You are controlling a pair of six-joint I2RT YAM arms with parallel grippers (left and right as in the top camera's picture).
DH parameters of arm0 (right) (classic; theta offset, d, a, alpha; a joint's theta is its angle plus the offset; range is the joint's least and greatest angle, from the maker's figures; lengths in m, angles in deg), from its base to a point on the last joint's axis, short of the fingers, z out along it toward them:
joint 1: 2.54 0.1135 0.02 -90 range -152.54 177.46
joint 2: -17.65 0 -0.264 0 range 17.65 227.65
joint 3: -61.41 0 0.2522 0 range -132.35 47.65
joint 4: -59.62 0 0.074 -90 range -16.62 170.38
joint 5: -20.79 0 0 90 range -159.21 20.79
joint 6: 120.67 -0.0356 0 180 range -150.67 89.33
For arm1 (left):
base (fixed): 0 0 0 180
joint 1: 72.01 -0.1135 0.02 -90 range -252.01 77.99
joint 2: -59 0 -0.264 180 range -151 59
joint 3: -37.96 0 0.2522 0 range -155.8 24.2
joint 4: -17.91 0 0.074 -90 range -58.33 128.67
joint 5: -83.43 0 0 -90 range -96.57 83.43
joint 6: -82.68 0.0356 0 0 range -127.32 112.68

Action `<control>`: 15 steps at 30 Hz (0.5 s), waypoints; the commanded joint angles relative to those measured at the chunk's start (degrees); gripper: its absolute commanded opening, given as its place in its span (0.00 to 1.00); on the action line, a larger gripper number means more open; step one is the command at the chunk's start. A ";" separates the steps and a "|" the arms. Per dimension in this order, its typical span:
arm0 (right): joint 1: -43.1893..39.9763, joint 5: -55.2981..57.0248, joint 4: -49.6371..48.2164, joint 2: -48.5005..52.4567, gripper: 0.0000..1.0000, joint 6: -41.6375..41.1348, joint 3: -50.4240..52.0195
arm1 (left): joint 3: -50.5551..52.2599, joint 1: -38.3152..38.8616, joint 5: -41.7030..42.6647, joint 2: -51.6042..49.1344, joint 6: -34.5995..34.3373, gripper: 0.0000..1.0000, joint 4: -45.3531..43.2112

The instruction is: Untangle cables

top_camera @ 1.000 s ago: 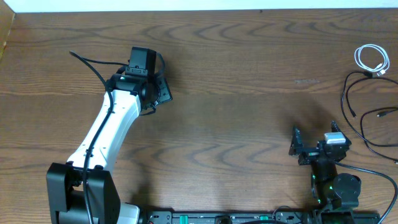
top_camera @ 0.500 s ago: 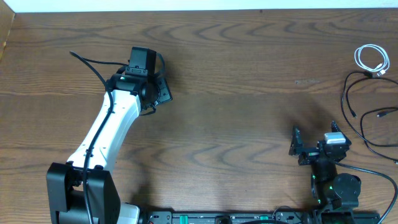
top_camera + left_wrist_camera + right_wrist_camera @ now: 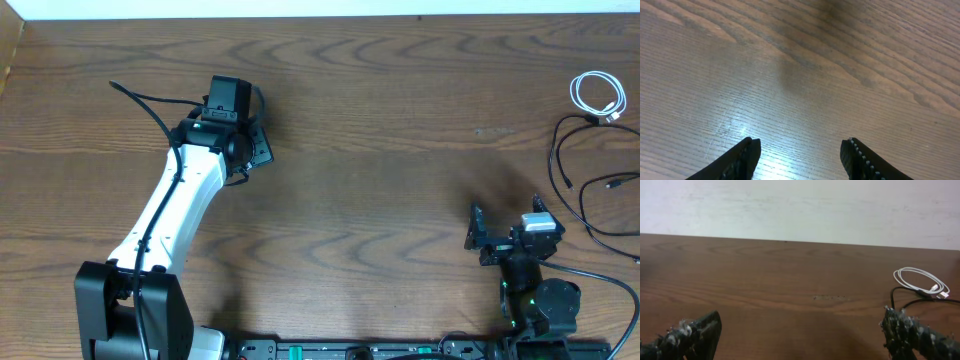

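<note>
One white cable (image 3: 597, 95), one black cable (image 3: 552, 152)

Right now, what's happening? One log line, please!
left gripper: open, empty | right gripper: open, empty | white cable: coiled | black cable: beside it

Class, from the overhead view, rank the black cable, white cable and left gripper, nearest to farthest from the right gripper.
1. black cable, just right of the right gripper.
2. white cable, coiled at the far right corner.
3. left gripper, far over on the left side.
</note>
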State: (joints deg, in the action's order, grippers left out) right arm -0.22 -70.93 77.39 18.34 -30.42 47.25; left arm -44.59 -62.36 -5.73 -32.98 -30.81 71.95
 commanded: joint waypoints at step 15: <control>0.35 -0.33 0.17 -0.26 0.99 -0.85 0.09 | 0.50 0.17 -1.29 16.00 5.68 0.57 -3.98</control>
State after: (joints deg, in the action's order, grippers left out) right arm -0.22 -70.93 77.41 18.36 -30.42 47.25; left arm -44.55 -62.31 -5.90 -20.59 -29.21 68.78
